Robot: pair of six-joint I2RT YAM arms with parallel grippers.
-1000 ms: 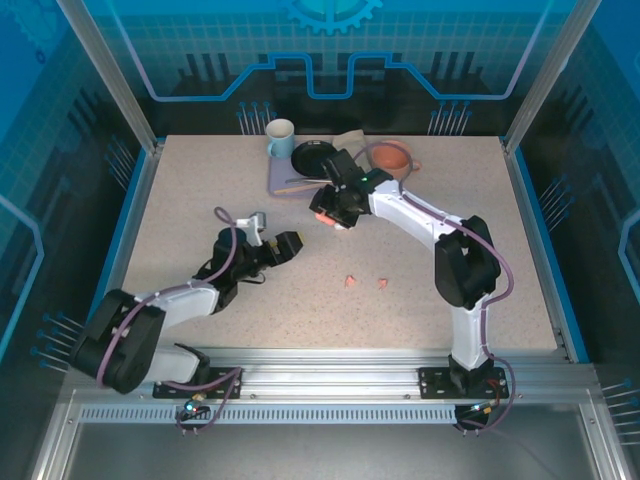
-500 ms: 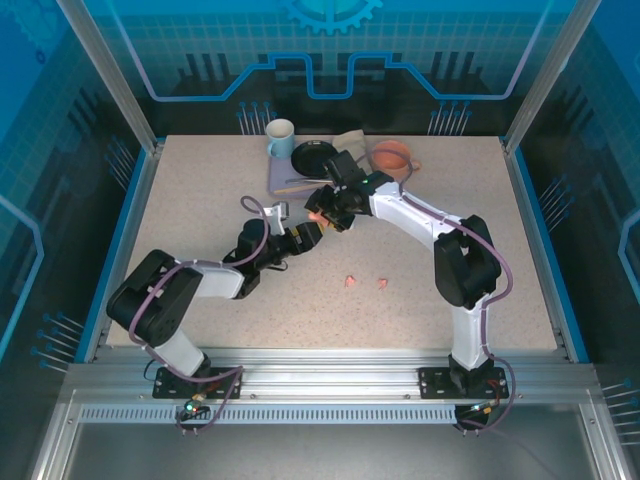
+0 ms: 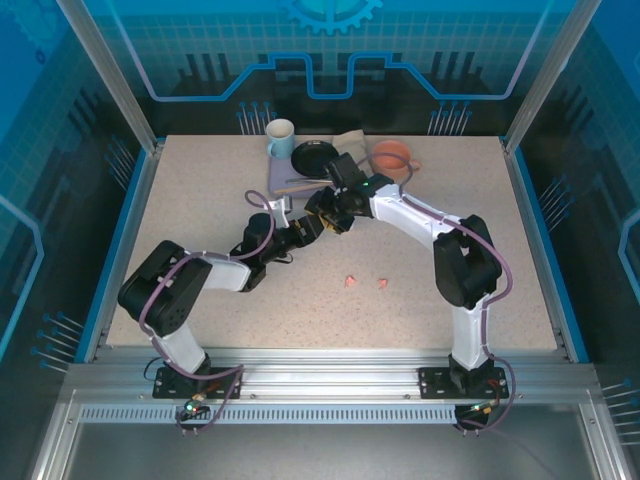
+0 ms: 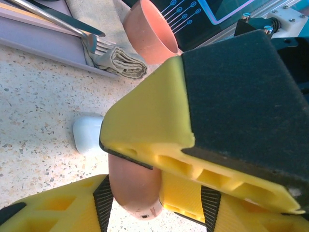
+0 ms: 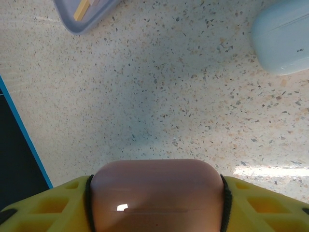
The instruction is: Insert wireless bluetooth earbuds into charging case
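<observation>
My right gripper [image 5: 155, 198] is shut on a salmon-pink charging case [image 5: 157, 193], lid closed, held above the table. In the top view it [image 3: 326, 208] hangs mid-table, and my left gripper [image 3: 306, 228] meets it from the left. My left gripper [image 4: 154, 205] has its jaws on either side of that pink case [image 4: 135, 191]. One pad [image 4: 102, 203] lies against the case; the other stands off behind a finger of the right gripper. A white charging case [image 4: 87, 136] [image 5: 284, 41] lies shut on the table just beyond. Two pink earbuds [image 3: 350, 281] [image 3: 382, 284] lie apart nearer the front.
At the back stand a pale blue mug [image 3: 280, 138], a black plate [image 3: 315, 156], a pink mug [image 3: 392, 157] [image 4: 147, 34] and a lavender tray [image 3: 285, 180] [image 4: 34, 41]. A fork [image 4: 91, 41] and a folded napkin [image 4: 120, 60] lie close behind the grippers.
My left arm has reached forward and right up to the right gripper, and its jaws have narrowed round the pink case. The right gripper, still holding the case, has barely moved.
</observation>
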